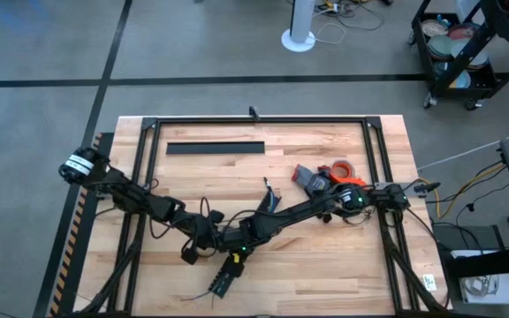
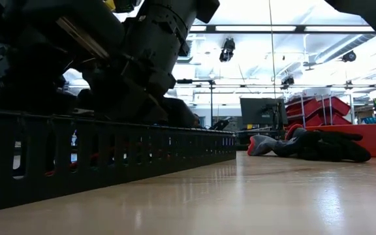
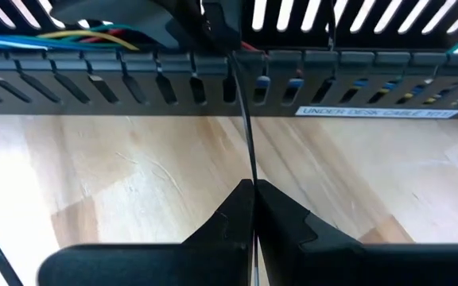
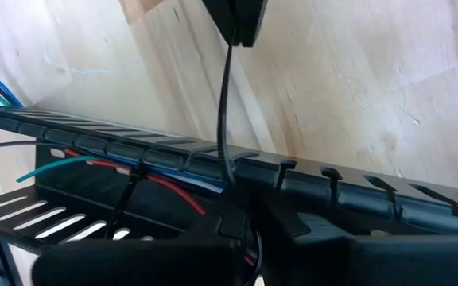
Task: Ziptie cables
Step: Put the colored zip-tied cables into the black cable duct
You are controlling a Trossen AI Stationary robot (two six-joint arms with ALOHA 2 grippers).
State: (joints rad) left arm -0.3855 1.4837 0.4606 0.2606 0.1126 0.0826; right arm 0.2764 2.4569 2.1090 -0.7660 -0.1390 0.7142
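Wooden table [image 1: 325,256]: black duct [image 1: 215,147], tape roll [image 1: 344,167], grey-red glove [image 1: 312,179] on top.

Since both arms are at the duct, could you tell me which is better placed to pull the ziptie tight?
Probably left: its gripper is shut on the thin dark ziptie strip running to the black slotted plastic duct.

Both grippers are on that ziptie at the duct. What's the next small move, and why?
Probably draw the left gripper back from the duct. It is shut on the ziptie, which runs slightly bowed over the duct's rim, while the right gripper pinches it beside the coloured wires.
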